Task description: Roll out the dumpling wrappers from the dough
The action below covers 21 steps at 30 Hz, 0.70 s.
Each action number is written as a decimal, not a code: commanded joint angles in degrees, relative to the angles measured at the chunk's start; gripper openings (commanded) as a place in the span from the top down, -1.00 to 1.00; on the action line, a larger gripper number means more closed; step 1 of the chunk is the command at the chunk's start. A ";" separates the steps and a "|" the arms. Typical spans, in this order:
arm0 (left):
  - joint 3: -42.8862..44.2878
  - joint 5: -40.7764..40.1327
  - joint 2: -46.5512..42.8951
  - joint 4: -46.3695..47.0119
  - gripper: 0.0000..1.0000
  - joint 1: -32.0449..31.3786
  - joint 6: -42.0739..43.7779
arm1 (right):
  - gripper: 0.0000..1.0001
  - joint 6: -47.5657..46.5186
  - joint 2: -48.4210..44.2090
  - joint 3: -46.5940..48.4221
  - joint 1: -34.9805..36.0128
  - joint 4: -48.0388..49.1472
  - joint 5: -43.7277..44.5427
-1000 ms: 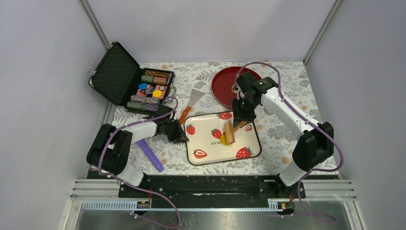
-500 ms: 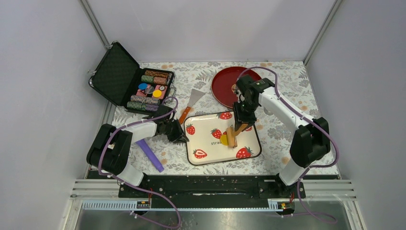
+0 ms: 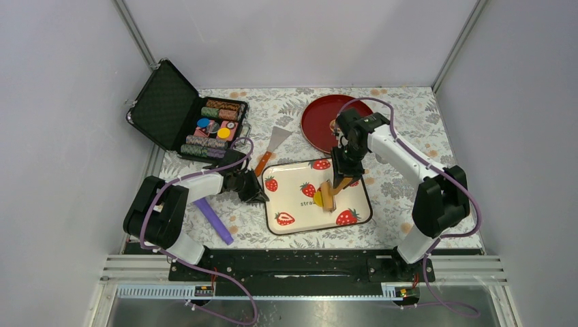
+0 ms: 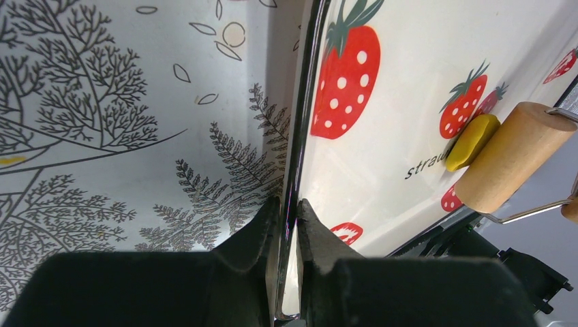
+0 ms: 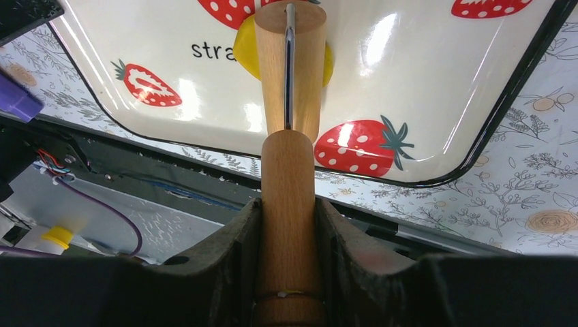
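Note:
The yellow dough [image 3: 318, 198] lies on the white strawberry-print tray [image 3: 293, 214]; it also shows in the left wrist view [image 4: 472, 141] and the right wrist view [image 5: 245, 48]. My right gripper [image 3: 343, 174] is shut on the wooden handle [image 5: 287, 197] of a small roller, whose wooden barrel [image 3: 328, 194] lies across the dough and hides its middle. My left gripper [image 3: 259, 197] is shut on the tray's left rim [image 4: 294, 170]. No separate round wrapper shows.
A red plate [image 3: 326, 122] lies behind the tray. An orange-handled scraper [image 3: 270, 148] lies at the tray's far left corner. An open black case of poker chips [image 3: 198, 119] stands at the far left. A purple stick [image 3: 214, 221] lies near the left arm's base.
My right gripper has come down a little, with the roller staying over the dough. The left gripper and the tray have not moved.

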 commanded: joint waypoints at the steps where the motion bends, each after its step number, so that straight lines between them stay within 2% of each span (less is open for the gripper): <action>1: -2.34 -11.35 1.69 -5.09 1.00 0.94 1.72 | 1.00 -1.56 1.21 -1.34 -2.16 -5.21 10.06; 14: -2.19 -11.42 1.99 -5.21 1.00 1.03 1.76 | 1.00 -3.43 1.49 -5.91 -3.76 -3.89 10.05; 21: -2.12 -11.28 2.04 -5.19 1.00 1.04 1.85 | 1.00 -2.25 -2.58 -1.35 -3.75 -5.53 10.29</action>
